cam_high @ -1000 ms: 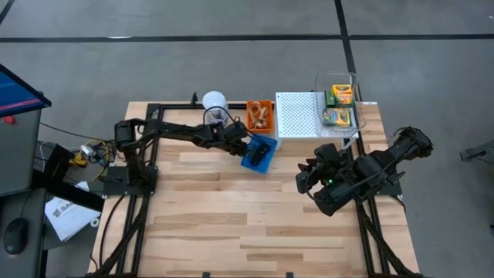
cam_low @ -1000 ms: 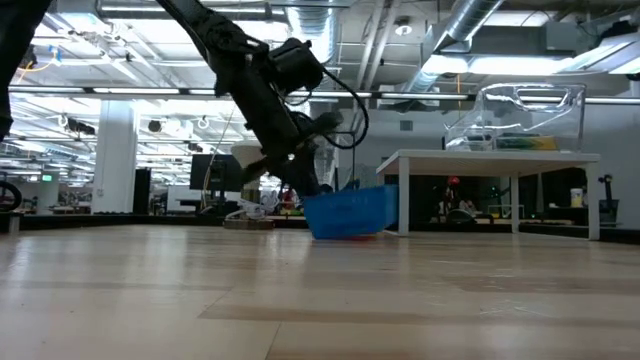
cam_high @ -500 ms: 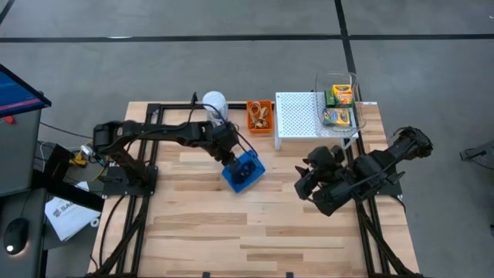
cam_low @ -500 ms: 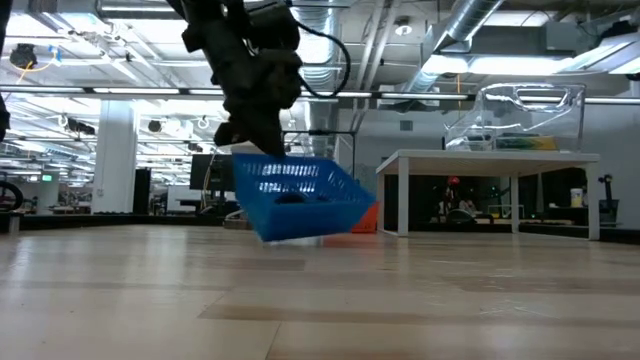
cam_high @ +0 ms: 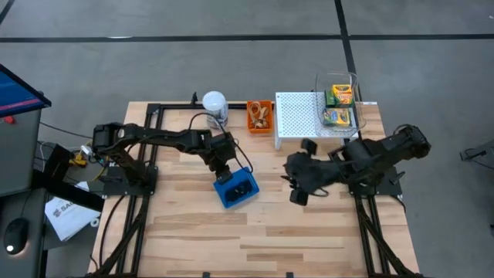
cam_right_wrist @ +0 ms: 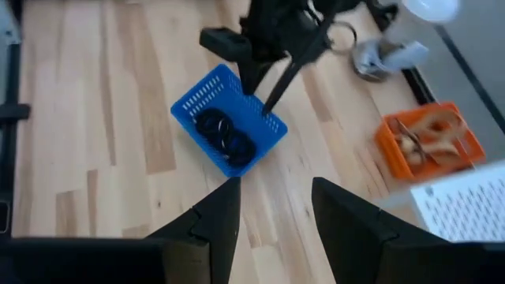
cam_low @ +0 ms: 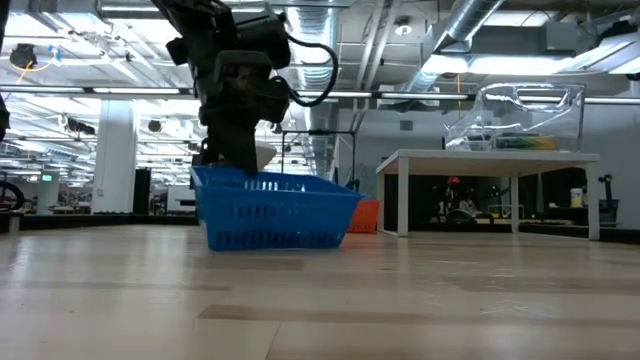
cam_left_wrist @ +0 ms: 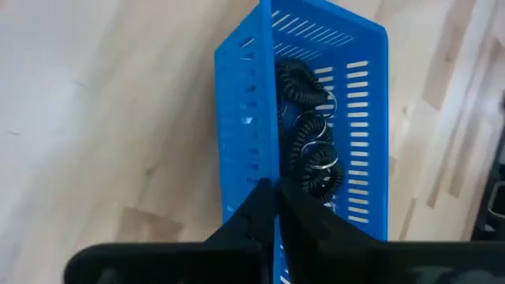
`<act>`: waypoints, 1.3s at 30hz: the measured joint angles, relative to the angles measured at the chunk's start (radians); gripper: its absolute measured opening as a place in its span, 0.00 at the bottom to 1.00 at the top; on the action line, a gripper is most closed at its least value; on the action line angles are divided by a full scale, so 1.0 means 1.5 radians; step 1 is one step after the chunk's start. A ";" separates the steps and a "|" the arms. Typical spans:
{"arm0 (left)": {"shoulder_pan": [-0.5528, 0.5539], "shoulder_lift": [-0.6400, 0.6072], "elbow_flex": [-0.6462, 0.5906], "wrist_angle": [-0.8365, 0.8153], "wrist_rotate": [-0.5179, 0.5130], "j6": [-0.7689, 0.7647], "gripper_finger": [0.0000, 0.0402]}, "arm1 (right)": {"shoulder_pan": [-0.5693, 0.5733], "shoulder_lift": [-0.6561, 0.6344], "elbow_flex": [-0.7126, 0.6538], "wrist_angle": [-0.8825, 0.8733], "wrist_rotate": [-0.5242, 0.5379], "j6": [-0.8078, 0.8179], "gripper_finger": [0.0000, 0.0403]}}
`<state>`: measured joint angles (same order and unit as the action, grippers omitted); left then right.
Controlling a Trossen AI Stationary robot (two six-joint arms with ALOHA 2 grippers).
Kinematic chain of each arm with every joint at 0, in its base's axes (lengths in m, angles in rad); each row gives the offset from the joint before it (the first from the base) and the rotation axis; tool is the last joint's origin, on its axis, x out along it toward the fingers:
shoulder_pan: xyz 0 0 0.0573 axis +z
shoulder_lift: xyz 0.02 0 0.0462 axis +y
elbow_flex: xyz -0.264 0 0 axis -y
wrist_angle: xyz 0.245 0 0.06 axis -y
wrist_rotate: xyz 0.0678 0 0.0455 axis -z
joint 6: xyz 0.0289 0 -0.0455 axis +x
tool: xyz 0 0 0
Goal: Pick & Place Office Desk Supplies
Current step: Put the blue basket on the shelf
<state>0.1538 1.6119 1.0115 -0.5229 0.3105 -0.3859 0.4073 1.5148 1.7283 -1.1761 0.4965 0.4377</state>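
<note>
blue plastic basket (cam_high: 235, 188) sits near the middle of the wooden table (cam_high: 193, 239) in the high view, and the left gripper (cam_high: 225, 171) is clamped on its rim. the right gripper (cam_high: 297, 179) hangs just beside it over bare boards, fingers spread and holding nothing. two crayon boxes (cam_high: 338, 105) lie in the clear bin (cam_high: 351, 81) at the back right, and tan rubber bands (cam_high: 260, 116) fill the orange tray (cam_high: 260, 128) by the white shelf (cam_high: 297, 114).

low view: the basket (cam_low: 272, 208) looks down on the tabletop, or very nearly, with the left gripper (cam_low: 228, 158) pinching its far wall from above.

left wrist view: the fingers (cam_left_wrist: 252, 217) are pressed together on the basket's slotted wall (cam_left_wrist: 243, 142), and black ring clips (cam_left_wrist: 309, 146) are piled inside.

right wrist view: the open fingers (cam_right_wrist: 217, 217) frame the basket (cam_right_wrist: 229, 130) ahead.

judgement: the clip basket is being repositioned. next the left claw should let go of the wall and lift clear without tipping it.
</note>
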 joint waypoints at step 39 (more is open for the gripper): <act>-0.054 0.012 -0.056 0.006 0.193 0.126 0.00 | -0.071 0.292 -0.001 0.236 -0.345 -0.861 0.27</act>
<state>0.0727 1.6295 0.9272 -0.5136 0.5994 -0.1962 0.3011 1.9520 1.7264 -0.8221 -0.0212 -0.8539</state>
